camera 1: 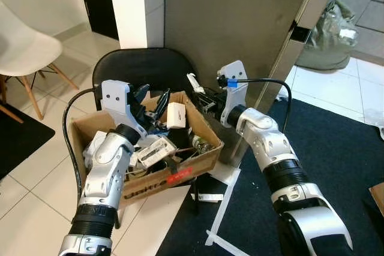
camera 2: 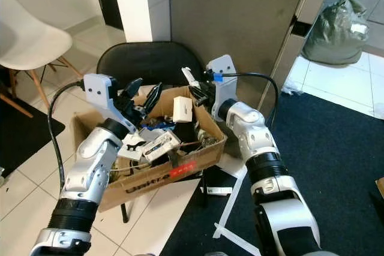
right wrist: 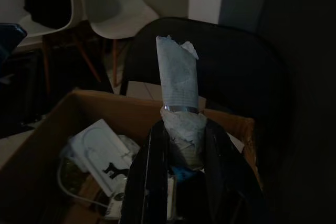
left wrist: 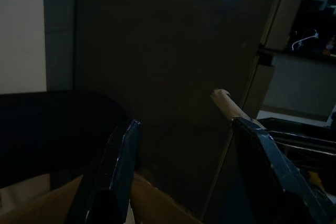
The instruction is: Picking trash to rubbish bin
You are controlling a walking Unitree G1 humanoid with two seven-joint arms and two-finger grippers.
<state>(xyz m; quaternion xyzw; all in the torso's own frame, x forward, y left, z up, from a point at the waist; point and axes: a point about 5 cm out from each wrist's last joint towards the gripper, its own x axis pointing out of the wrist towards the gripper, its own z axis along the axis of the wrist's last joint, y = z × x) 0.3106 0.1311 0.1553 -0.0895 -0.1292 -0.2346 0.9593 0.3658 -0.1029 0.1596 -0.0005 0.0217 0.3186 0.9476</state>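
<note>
A cardboard box (camera 1: pixel 180 175) full of trash sits on a black chair (camera 1: pixel 141 67). Inside it lie a white adaptor (camera 1: pixel 176 115), white packaging and cables. My left gripper (camera 1: pixel 153 97) hovers open over the box's back left part, its fingers (left wrist: pixel 123 166) wide apart with nothing between them. My right gripper (right wrist: pixel 181 140) is over the box's back right corner, shut on a crumpled roll of white paper (right wrist: pixel 178 103) that sticks up past its fingertips. The same paper roll (camera 1: pixel 193 81) points up and left beside the dark wall panel.
A dark wall panel (camera 1: pixel 240 16) stands right behind the chair. A white chair (camera 1: pixel 24 52) is at the far left and a grey-green bag (camera 1: pixel 330 34) at the back right. Dark carpet (camera 1: pixel 336 148) with white paper strips (camera 1: pixel 225 196) lies to the right.
</note>
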